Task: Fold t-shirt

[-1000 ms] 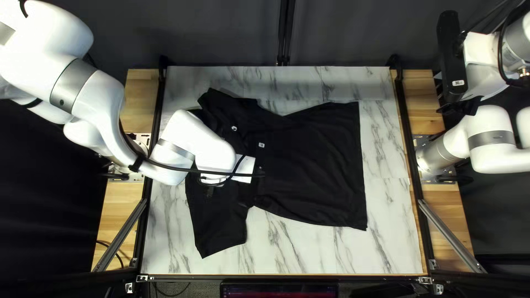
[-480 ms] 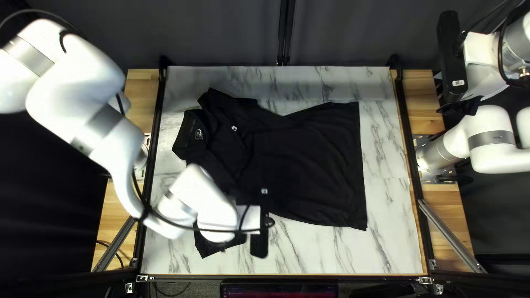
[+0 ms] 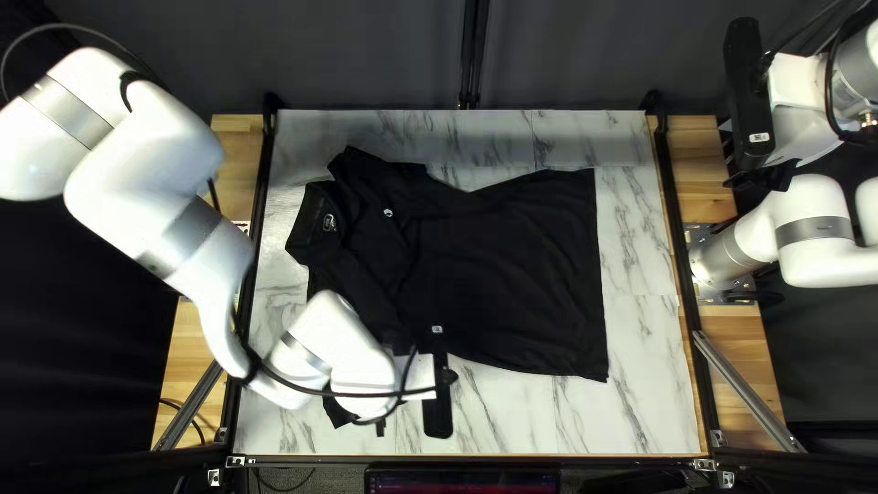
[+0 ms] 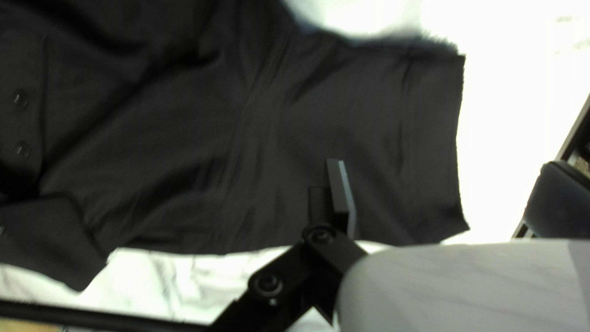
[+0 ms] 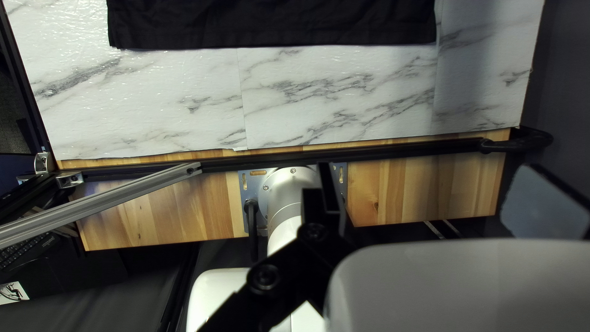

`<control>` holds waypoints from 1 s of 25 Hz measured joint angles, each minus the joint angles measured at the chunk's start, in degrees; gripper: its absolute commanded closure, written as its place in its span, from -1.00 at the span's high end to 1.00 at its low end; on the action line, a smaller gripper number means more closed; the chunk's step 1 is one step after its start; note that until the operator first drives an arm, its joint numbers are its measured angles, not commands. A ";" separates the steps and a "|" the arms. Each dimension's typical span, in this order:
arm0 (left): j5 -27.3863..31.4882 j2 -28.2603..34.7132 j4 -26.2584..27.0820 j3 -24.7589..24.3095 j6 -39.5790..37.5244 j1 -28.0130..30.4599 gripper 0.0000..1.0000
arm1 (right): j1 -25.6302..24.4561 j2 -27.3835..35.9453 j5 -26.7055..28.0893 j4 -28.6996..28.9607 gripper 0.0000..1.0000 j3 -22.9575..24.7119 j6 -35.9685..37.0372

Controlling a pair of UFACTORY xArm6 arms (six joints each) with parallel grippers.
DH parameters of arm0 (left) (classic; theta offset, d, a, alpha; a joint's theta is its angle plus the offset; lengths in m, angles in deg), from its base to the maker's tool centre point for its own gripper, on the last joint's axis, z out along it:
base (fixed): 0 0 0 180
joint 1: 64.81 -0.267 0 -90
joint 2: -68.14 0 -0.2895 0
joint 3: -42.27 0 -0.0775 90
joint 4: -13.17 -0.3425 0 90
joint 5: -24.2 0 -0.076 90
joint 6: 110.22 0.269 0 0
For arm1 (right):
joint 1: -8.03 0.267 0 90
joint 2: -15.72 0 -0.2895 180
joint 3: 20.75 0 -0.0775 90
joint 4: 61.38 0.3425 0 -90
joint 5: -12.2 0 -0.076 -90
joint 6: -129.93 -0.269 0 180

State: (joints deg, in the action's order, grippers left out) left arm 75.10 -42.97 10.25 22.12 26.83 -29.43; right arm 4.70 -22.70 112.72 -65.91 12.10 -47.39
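Across the marbled worktop (image 3: 640, 412), the black shirt (image 3: 521, 274) lies spread out, its hem toward the right edge, its collar (image 3: 311, 220) near the left edge and its two sleeves reaching toward the far-left and near-left corners. My left gripper (image 3: 380, 426) hangs with fingers parted over the near sleeve (image 3: 337, 416). My right gripper (image 3: 782, 174), also spread wide, is beyond the right edge.

The t-shirt (image 3: 512, 265) is appearing black, with small pale marks. The tabletop (image 3: 640, 366) is displaying white marbling veined in grey; the wooden boards (image 5: 166, 209) are showing honey-brown grain. The left arm (image 3: 146, 192) and right arm (image 3: 819, 261) are presenting white casings banded in silver-grey; the curtain (image 3: 567, 55) is appearing dark grey.
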 measured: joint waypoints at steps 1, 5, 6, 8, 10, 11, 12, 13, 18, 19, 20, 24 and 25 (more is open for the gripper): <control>-1.38 -0.73 -0.30 0.15 -0.91 0.10 1.00 | 0.00 0.00 0.00 0.00 1.00 0.00 0.00; -5.58 -2.39 -1.45 0.02 -4.77 0.53 1.00 | 0.00 0.00 0.00 0.00 1.00 0.00 0.00; -6.77 -2.66 -1.74 -0.35 -5.71 0.60 1.00 | 0.00 0.00 0.00 0.00 1.00 0.00 0.00; -9.23 -3.26 -2.35 -1.35 -7.59 0.62 1.00 | 0.00 0.00 0.00 0.00 1.00 0.00 0.00; -11.53 -4.07 -2.97 -2.30 -9.57 0.45 1.00 | 0.00 0.00 0.00 0.00 1.00 0.00 0.00; -12.47 -4.63 -3.28 -2.60 -10.52 0.31 1.00 | 0.00 0.00 0.00 0.00 1.00 0.00 0.00; -13.17 -5.27 -3.55 -2.77 -11.37 0.16 1.00 | 0.00 0.00 0.00 0.00 1.00 0.00 0.00; -13.65 -5.90 -3.79 -2.86 -12.14 -0.01 0.97 | 0.00 0.00 0.00 0.00 1.00 0.00 0.00; -12.41 -7.82 -4.94 -1.92 -14.95 -0.37 -0.92 | 0.00 0.00 0.00 0.00 1.00 0.00 0.00; -11.87 -8.11 -5.26 -1.57 -15.51 -0.26 -0.97 | 0.00 0.00 0.00 0.00 1.00 0.00 0.00; -11.37 -8.44 -5.57 -1.24 -16.04 -0.15 -0.99 | 0.00 0.00 0.00 0.00 1.00 0.00 0.00; -9.64 -9.71 -6.61 -0.04 -18.26 0.41 -1.00 | 0.00 0.00 0.00 0.00 1.00 0.00 0.00; -9.24 -9.78 -6.76 0.08 -18.67 0.54 -1.00 | 0.00 0.00 0.00 0.00 1.00 0.00 0.00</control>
State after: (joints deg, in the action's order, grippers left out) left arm 65.86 -52.75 3.49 22.20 8.15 -28.89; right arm 4.70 -22.70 112.72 -65.91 12.10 -47.39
